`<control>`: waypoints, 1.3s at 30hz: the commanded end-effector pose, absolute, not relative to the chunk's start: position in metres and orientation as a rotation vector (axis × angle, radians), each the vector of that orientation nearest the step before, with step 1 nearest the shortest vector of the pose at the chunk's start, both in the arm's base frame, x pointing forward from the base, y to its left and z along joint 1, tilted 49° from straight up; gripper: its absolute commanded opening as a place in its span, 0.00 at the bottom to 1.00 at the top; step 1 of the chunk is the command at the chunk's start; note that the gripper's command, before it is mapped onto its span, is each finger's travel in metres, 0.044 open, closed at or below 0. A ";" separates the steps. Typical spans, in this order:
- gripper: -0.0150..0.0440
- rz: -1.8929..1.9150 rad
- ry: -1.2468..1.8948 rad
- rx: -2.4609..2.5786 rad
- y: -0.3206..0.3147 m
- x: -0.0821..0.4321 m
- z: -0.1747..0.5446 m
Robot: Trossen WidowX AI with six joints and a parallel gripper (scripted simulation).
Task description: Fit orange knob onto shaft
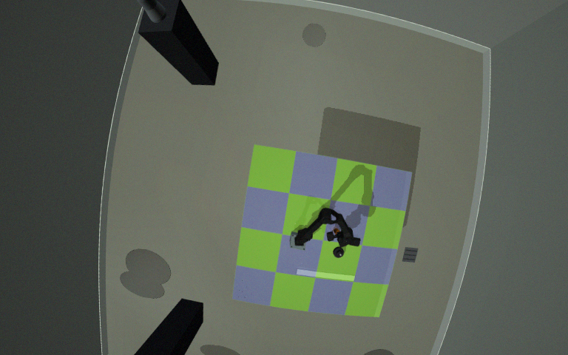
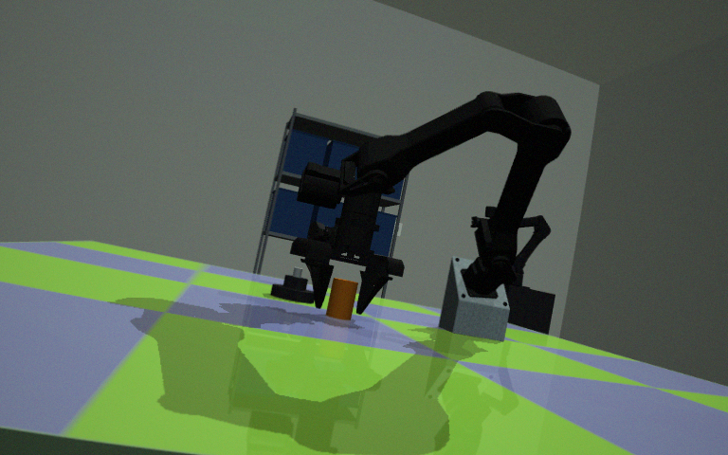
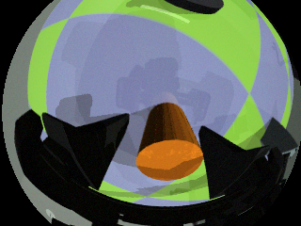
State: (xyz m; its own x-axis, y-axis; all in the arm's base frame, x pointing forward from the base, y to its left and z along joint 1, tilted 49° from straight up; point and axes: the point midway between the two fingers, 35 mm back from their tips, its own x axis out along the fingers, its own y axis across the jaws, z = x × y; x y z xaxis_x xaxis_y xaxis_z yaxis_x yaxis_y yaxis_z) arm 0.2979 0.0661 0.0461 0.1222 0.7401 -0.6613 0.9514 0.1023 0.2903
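Note:
The orange knob (image 1: 336, 231) (image 2: 341, 299) (image 3: 169, 160) stands upright on a violet square of the checkered table, its plain top facing up and its underside hidden. My gripper (image 2: 339, 308) (image 3: 166, 124) points down and is open, with one finger on each side of the knob. In the exterior view there is a gap on both sides. The dark round pedestal (image 1: 338, 251) (image 2: 292, 292) (image 3: 199, 5) stands a short way from the knob, left of and behind it in the exterior view. Its silver shaft (image 2: 298, 271) points up and is bare. The flat side cannot be made out.
The grey arm base (image 1: 293, 246) (image 2: 472, 318) stands on the checkered table (image 1: 274, 167) (image 2: 12, 321), right of the knob in the exterior view. A shelf with blue bins (image 2: 304, 149) is in the background, behind the gripper.

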 end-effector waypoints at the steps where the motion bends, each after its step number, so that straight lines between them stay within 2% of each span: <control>1: 0.73 -0.376 1.667 1.689 0.067 0.297 0.045; 5: 0.56 -0.376 1.667 1.689 0.067 0.297 0.045; 11: 0.49 -0.376 1.667 1.689 0.067 0.297 0.045; 16: 0.26 -0.379 1.665 1.687 0.061 0.298 0.049; 39: 0.25 -0.395 1.657 1.677 0.005 0.299 0.090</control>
